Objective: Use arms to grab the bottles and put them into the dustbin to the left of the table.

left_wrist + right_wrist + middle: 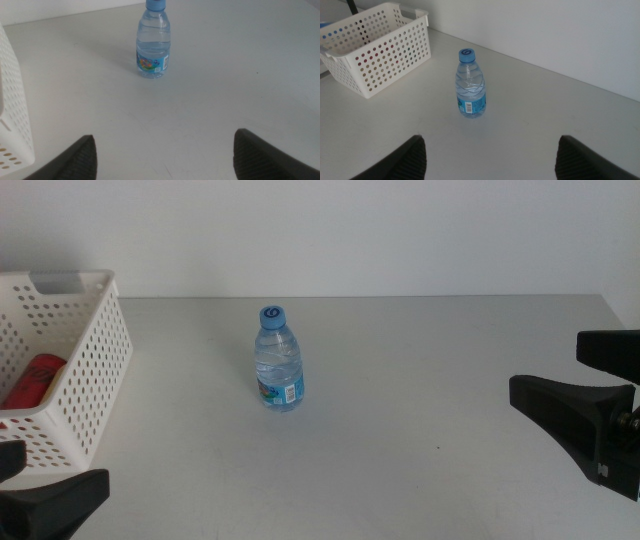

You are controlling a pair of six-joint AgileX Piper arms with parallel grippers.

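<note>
A small clear water bottle (278, 362) with a blue cap stands upright near the middle of the off-white table (420, 465). It also shows in the left wrist view as the bottle (153, 49) and in the right wrist view as the bottle (470, 86). The white perforated dustbin (75, 370) sits at the table's left, with a red can (35, 380) lying inside. My left gripper (60, 468) waits open at the bottom left, well short of the bottle. At the right edge my right gripper (548, 368) is open too, far from the bottle. Both hold nothing.
In the left wrist view the dustbin wall (15, 110) is close beside the left gripper (165, 152). The right wrist view shows the dustbin (375, 50) beyond the bottle, far from the right gripper (492, 152). A white wall rises behind the table.
</note>
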